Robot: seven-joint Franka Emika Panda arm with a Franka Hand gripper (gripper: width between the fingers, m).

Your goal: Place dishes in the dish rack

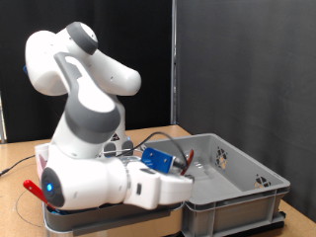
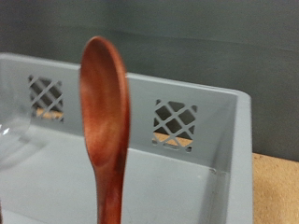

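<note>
A reddish-brown wooden spoon (image 2: 105, 112) stands upright close to the wrist camera, bowl end up, its handle running out of the picture's edge. Behind it is the inner wall of the large grey crate (image 2: 201, 177) with lattice openings. A clear, glassy edge (image 2: 9, 140) shows at the picture's border, too little of it to name. In the exterior view the gripper (image 1: 190, 168) points sideways towards the crate (image 1: 237, 183) on the exterior view's right; its fingers are not clearly seen. The dish rack is mostly hidden behind the arm, with only its steel side and part of its grey front showing below the arm.
The white arm (image 1: 89, 118) fills the exterior view's left and lies low over the wooden table (image 1: 20, 163). A dark curtain (image 1: 247, 69) closes off the back. Cables run along the table by the arm's base.
</note>
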